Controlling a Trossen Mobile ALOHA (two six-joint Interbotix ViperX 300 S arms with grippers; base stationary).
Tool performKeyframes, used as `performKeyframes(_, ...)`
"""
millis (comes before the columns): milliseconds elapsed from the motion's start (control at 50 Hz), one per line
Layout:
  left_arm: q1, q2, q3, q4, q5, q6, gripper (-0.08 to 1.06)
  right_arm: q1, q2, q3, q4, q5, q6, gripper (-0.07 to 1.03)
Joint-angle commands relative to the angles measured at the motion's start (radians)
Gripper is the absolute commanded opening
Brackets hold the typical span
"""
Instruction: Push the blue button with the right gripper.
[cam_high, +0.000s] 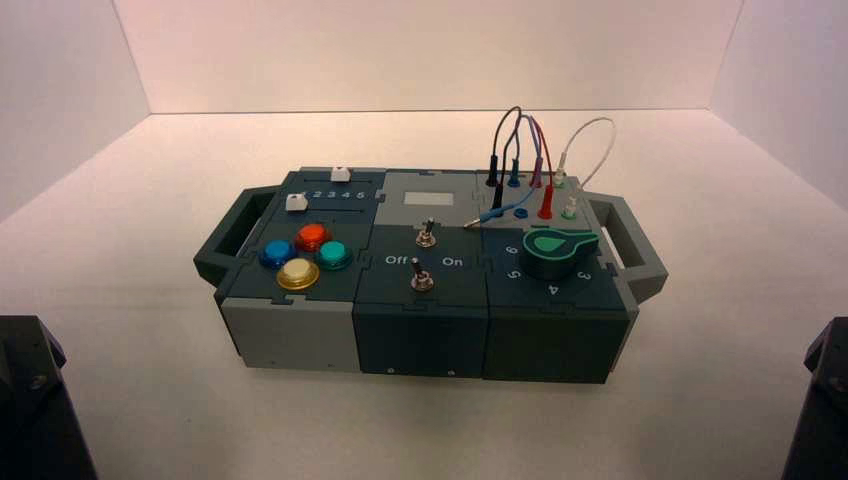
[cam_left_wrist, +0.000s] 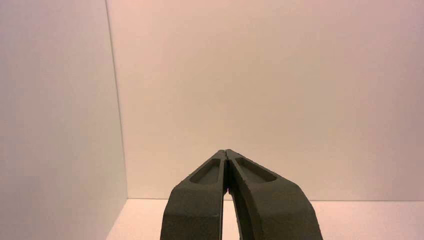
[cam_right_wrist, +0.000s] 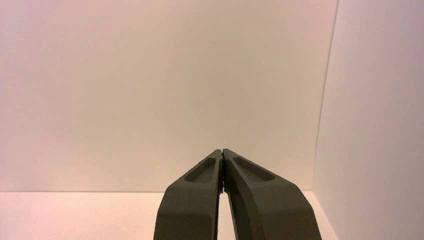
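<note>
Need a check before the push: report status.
Right gripper shut, parked at bottom right, facing a wall. Left gripper shut, idle. Blue button untouched. Nothing in the way.

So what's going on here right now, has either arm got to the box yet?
Not yet. Both arms sit parked at the near corners, away from the box. The right gripper is shut and faces the far wall, and the left gripper is shut likewise. The blue button sits untouched on the box's left side, beside the red, teal and yellow buttons.

Lab test enclosure, plain white walls (cam_high: 420, 50), control box (cam_high: 430, 290)
</note>
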Motion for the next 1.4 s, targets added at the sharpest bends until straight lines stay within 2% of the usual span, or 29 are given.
performKeyframes(20,0.002,0.009,-0.017,-0.002,-0.005,0.003,-0.03,0.000,0.003,-0.018,0.003,-0.005,0.002,-0.02)
performKeyframes(380,0.002,0.011,-0.015,0.000,0.003,0.008,-0.03,0.000,0.003,-0.017,0.003,0.002,0.003,-0.02)
performKeyframes(560,-0.014,0.023,-0.040,0.000,0.097,0.008,-0.03,0.044,0.023,-0.035,0.003,0.069,0.003,-0.02)
performKeyframes(740,-0.086,0.071,-0.091,-0.002,0.281,0.009,-0.03,0.189,0.080,-0.069,0.003,0.178,0.003,-0.02)
performKeyframes(860,-0.163,0.103,-0.121,0.000,0.443,0.011,-0.03,0.360,0.140,-0.100,0.005,0.253,0.003,-0.02)
performKeyframes(1040,-0.255,0.124,-0.149,0.000,0.595,0.011,-0.03,0.548,0.222,-0.143,0.005,0.334,0.003,-0.02)
performKeyframes(1220,-0.293,0.158,-0.176,0.000,0.670,0.014,-0.03,0.698,0.295,-0.193,0.006,0.439,0.003,-0.02)
performKeyframes(1260,-0.291,0.172,-0.176,0.000,0.675,0.021,-0.03,0.750,0.319,-0.209,0.014,0.466,0.003,-0.02)
performKeyframes(1400,-0.291,0.193,-0.186,0.002,0.689,0.035,-0.03,0.851,0.379,-0.241,0.041,0.505,0.003,-0.02)
